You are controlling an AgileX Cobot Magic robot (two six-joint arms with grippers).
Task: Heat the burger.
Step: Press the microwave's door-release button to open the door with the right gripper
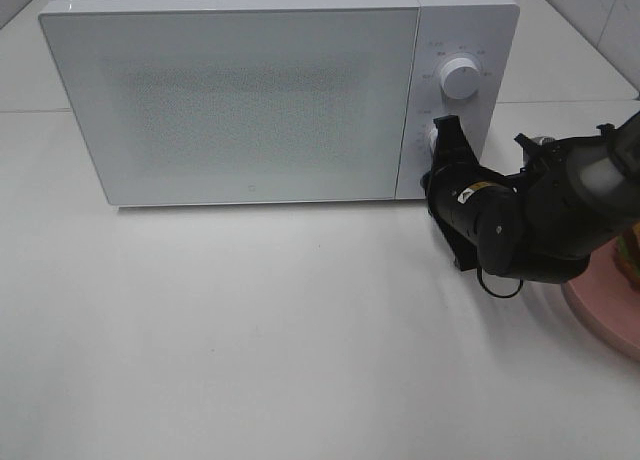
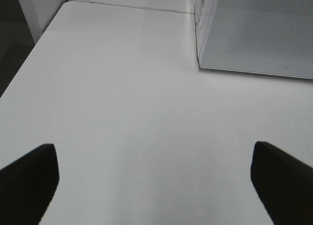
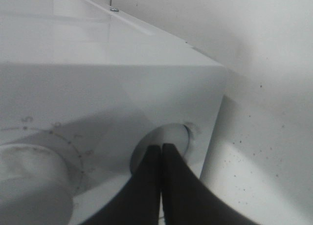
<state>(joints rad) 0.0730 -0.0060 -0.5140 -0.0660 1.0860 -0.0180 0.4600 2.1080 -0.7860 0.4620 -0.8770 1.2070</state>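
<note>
Holding the left gripper (image 2: 156,186) released over the white table (image 2: 122,88) at near left, with the burger (image 1: 632,252) on its pink plate (image 1: 605,305) at the right edge, and pointing the clenched, empty right gripper (image 3: 160,147) at the lower knob (image 1: 434,138) of the shut microwave (image 1: 240,90) farther back.

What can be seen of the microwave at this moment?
The microwave is a glossy white box standing upright on the white table. Its wide door is closed, with a speckled window in the middle. A narrow control panel on the right of its front carries a round white knob with markings around it. A lower knob is mostly hidden behind the right gripper, whose shut tips are at a round recess in the panel. Nothing inside can be made out.
</note>
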